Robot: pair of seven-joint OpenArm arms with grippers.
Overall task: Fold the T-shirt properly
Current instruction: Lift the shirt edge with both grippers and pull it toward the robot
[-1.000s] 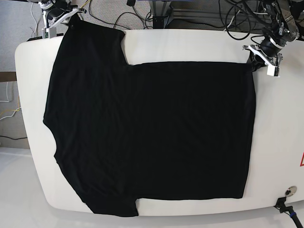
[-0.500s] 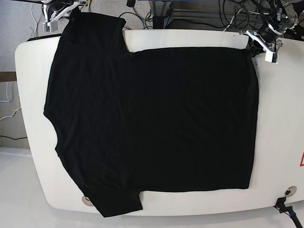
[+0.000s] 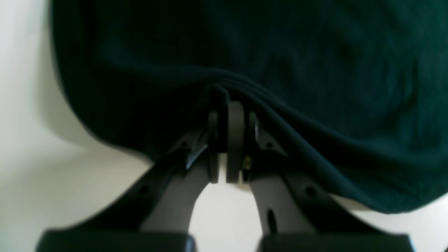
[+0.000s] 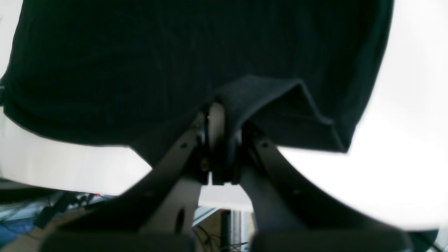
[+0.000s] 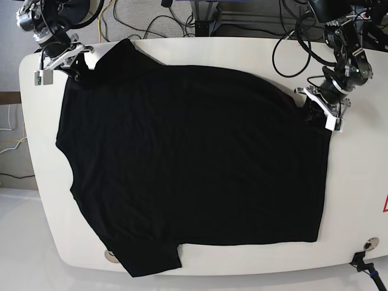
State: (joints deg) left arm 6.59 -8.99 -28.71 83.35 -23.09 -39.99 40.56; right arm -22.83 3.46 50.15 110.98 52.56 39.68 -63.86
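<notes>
- The T-shirt [image 5: 194,163] lies spread over the white bench [image 5: 357,182] and covers most of its width. Its far edge is held by both hands, while its near edge rests flat close to the near rim of the bench.
- The left hand [image 5: 320,110] is fully closed on the T-shirt at the far corner of the hem side. In the left wrist view the left hand [image 3: 229,115] has a small ridge of black fabric pinched between its fingers, and creases run away from that pinch.
- The right hand [image 5: 77,59] is also fully closed on the T-shirt, at the far edge of the shoulder and sleeve end. The right wrist view shows the right hand [image 4: 220,115] with a doubled flap of cloth gripped between its fingers.
- I judge that the two grips are set at opposite ends of the same long edge so that this edge stays stretched. Thin soft fabric would sag or bunch if only one end was carried.
- Between the two hands the far edge of the T-shirt bows a little, so the tension is not perfect.
- The near sleeve [image 5: 151,257] hangs partly over the near rim of the bench, beside a small round fitting [image 5: 110,256].
- The fold seems only started: most of the T-shirt is in one layer.
</notes>
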